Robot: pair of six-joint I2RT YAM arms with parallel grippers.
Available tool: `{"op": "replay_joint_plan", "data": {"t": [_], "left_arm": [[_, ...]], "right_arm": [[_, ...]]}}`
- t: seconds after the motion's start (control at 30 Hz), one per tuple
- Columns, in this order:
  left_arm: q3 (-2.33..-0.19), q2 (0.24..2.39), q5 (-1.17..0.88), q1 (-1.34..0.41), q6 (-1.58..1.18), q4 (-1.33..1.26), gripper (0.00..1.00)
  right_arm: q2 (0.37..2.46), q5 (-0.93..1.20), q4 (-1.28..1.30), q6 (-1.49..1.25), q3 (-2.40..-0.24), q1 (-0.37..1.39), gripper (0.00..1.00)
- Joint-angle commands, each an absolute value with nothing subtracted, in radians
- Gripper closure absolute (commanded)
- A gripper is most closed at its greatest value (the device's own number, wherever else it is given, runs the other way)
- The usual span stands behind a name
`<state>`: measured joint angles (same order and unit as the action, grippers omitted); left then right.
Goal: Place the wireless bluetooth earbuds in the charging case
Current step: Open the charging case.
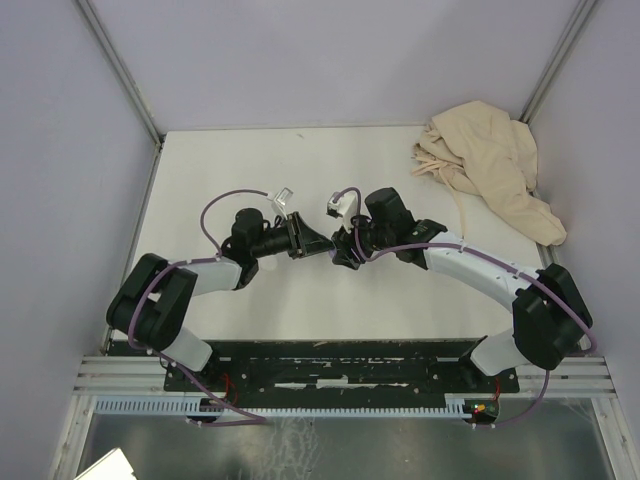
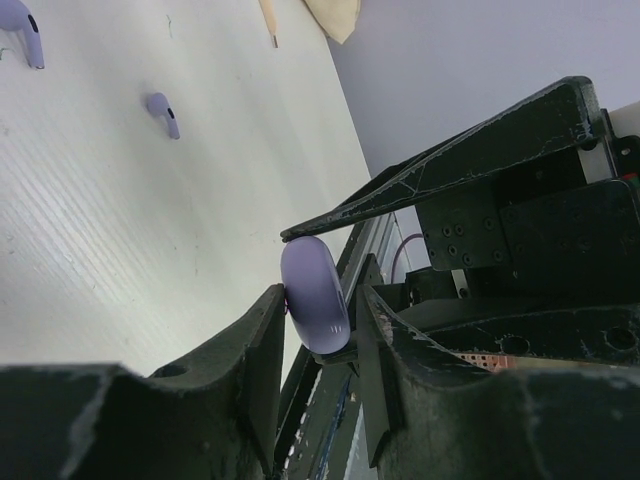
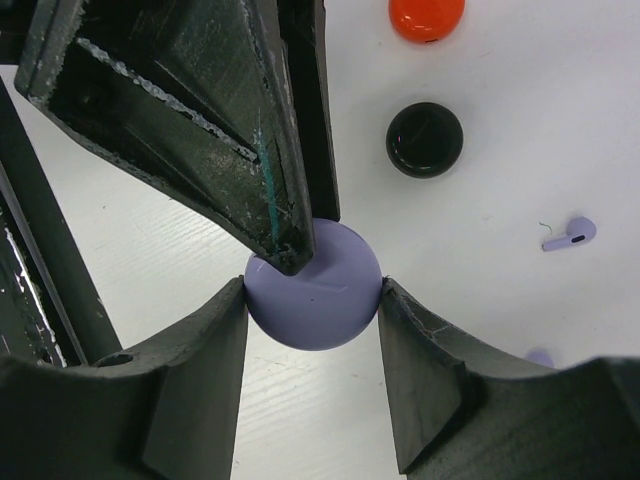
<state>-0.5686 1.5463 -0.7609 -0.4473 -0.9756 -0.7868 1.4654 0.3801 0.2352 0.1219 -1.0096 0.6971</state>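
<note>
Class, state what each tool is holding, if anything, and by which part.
Only the right tool holds the lavender round case: the right tool grips opposite sides of its rim, the left tool is still open around its two flat faces.

Right wrist: red disc (image 3: 427, 18) cut off by top edge; one lavender earbud (image 3: 540, 356) mostly hidden. Left wrist: a lavender bud (image 2: 22, 30) clipped at top-left corner.
</note>
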Motion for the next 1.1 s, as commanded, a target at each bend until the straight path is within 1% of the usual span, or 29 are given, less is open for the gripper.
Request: {"op": "replay_joint_plan", "data": {"t": [0.0, 0.17, 0.4, 0.63, 0.7, 0.8, 0.97, 1.03, 1.07], "left_arm": [[-0.610, 1.556, -0.814, -0.471, -0.938, -0.824, 0.62], [-0.620, 1.565, -0.831, -0.481, -0.933, -0.819, 0.63], [-0.636, 1.568, -0.838, -0.484, -0.909, -0.782, 0.59], [-0.641, 1.578, -0.840, -0.484, -0.902, -0.769, 0.60], [-0.644, 1.580, -0.839, -0.485, -0.902, -0.767, 0.63], [-0.644, 1.582, -0.837, -0.485, -0.902, -0.766, 0.73], [-0.652, 1.582, -0.829, -0.484, -0.902, -0.752, 0.77], [-0.652, 1.579, -0.824, -0.483, -0.902, -0.752, 0.83], [-0.652, 1.579, -0.822, -0.485, -0.902, -0.752, 0.88]], "right_arm": [[1.468, 0.385, 0.191, 0.135, -1.047, 0.690, 0.89], [1.465, 0.385, 0.186, 0.133, -1.046, 0.687, 0.89], [1.455, 0.386, 0.184, 0.132, -1.048, 0.686, 0.89], [1.452, 0.387, 0.184, 0.134, -1.048, 0.687, 0.89], [1.453, 0.387, 0.184, 0.135, -1.049, 0.686, 0.89], [1.453, 0.387, 0.185, 0.135, -1.047, 0.685, 0.89], [1.453, 0.387, 0.188, 0.138, -1.046, 0.682, 0.89], [1.453, 0.385, 0.187, 0.138, -1.044, 0.681, 0.89], [1.454, 0.384, 0.188, 0.138, -1.043, 0.682, 0.88]]}}
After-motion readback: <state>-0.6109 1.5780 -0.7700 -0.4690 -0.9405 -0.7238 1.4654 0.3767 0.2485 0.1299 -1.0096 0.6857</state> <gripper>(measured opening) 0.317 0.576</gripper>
